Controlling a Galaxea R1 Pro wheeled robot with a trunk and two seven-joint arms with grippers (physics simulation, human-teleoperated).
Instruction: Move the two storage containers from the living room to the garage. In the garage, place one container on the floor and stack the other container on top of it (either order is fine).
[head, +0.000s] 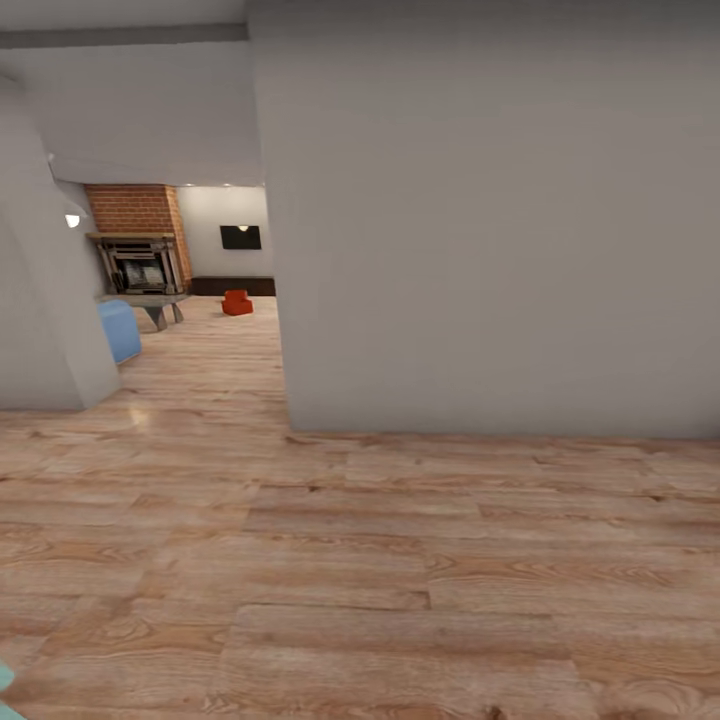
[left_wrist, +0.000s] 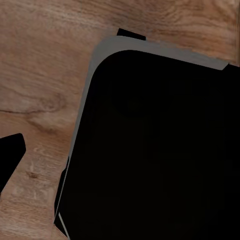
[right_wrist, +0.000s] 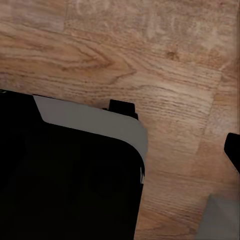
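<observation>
1. One orange-red open box (head: 237, 302) sits far off on the light wood-plank floor (head: 360, 560), near the red brick fireplace (head: 138, 235).
2. Fingers: cannot tell whether open or holding.
3. Next, I think: drive past the grey wall (head: 490, 220) to it.

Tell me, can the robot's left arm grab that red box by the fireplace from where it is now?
Probably not. The red box sits far off across the wood floor, past the wall corner; the robot would likely have to drive closer.
</observation>
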